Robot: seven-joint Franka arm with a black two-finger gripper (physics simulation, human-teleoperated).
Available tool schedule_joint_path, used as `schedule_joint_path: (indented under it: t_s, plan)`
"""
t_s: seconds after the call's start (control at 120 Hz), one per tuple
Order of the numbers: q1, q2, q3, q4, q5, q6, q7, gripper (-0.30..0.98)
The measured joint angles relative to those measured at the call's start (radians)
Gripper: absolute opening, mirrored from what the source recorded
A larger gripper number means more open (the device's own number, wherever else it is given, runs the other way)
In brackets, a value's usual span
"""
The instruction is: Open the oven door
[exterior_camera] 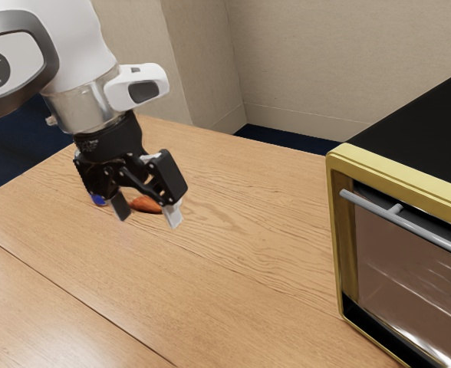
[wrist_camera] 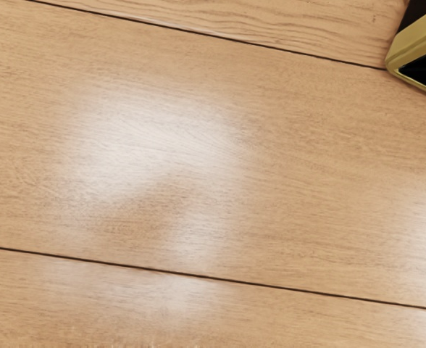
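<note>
Exterior view: oven (exterior_camera: 432,130) at the exterior view's right, running out of frame; black top, yellow frame (exterior_camera: 394,176) round the front. Oven door (exterior_camera: 409,284) sits closed within that frame, a glass panel with the grey handle (exterior_camera: 432,233) running across its upper part and off the edge of the picture. Behind the glass, a brownish interior with pale lines and streaks; cannot tell whether any food or dish is inside. Gripper (exterior_camera: 146,211) in the left half of the picture, above the wooden table (exterior_camera: 241,299), pointing down, well apart from the handle. Its two fingers stand apart, nothing clamped between them. Seen past them, a reddish-brown object (exterior_camera: 143,204) lies on the table, partly hidden; kind uncertain. A small blue patch (exterior_camera: 98,199) shows beside the gripper at the exterior view's left, mostly covered, nature unclear. Plain wall (exterior_camera: 302,61) across the upper middle and right, dark blue floor (exterior_camera: 287,139) below it. Wrist view: table boards with dark seams and bright glare, plus one corner of the oven's yellow frame.
</note>
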Motion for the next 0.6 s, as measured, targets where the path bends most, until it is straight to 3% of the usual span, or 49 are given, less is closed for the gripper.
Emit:
schedule_joint_path:
  t_s: [0.1,0.25,0.433,0.6]
  plan:
    - [-0.021,-0.094,0.0,-0.051,-0.002,0.015,-0.079,0.69]
    - [0.011,-0.485,0.003,-0.387,-0.021,0.136,-0.179,0.68]
    - [-0.124,-0.485,-0.055,-0.515,-0.077,0.483,-0.503,0.68]
    - [-0.33,-0.424,-0.005,-0.512,0.035,0.657,-0.806,0.68]
